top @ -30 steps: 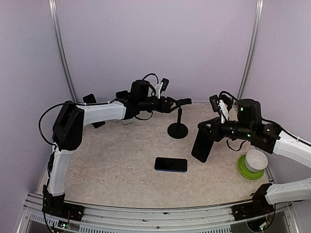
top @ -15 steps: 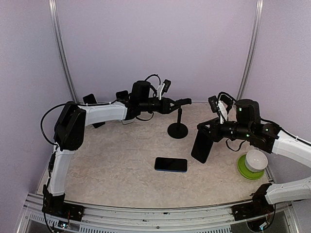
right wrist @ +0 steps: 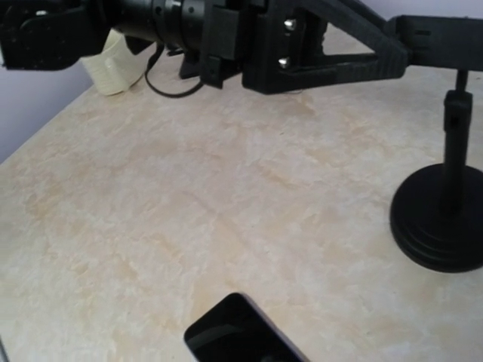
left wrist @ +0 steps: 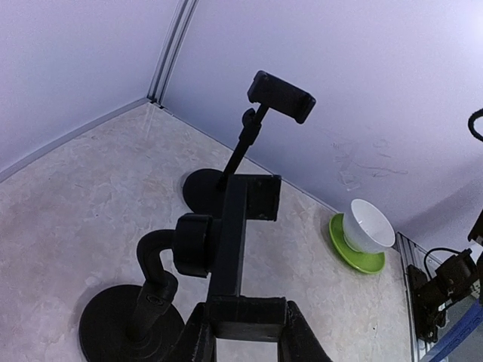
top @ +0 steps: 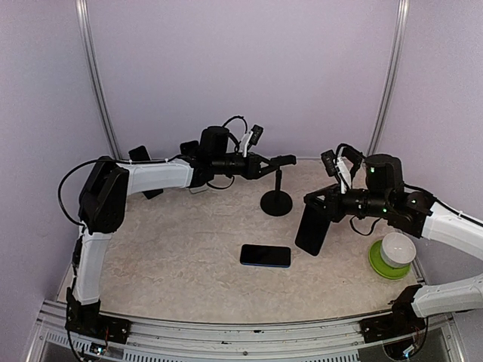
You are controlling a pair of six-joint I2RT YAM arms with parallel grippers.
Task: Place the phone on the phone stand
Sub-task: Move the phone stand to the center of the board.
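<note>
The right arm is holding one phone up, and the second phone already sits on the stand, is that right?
Not quite. The second phone lies flat on the table in front of the stand, not on it, as the top external view shows. The right gripper does hold the other phone up.

The left gripper (top: 270, 161) clasps the stand (top: 276, 202) head. A phone (top: 310, 230) hangs beneath the right gripper (top: 315, 200); a flat phone (top: 266, 256) lies on the counter (top: 181, 249) just left of it.
</note>
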